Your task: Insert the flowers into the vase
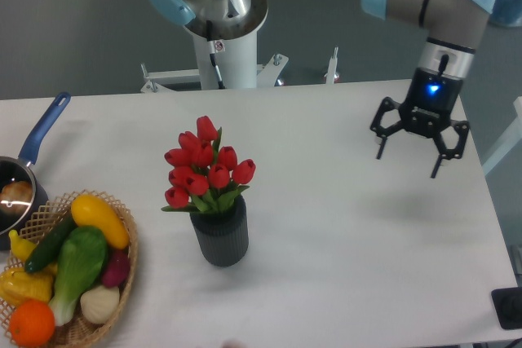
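Red flowers (205, 170) stand in your vase (219, 236), and your gripper (410, 155) hangs well apart, fingers spread, grasping nothing.

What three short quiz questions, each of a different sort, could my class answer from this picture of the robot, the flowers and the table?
1. True or false: the flowers stand in the vase.
2. Multiple choice: the robot's hand is A) shut on the stems, B) open and apart from the flowers, above the right part of the table, C) inside the basket.
3. Short answer: what colour is the handle of the saucepan at the left edge?

Key
1. True; the stems go down into its rim.
2. B; both fingers are spread and hold nothing.
3. Blue.
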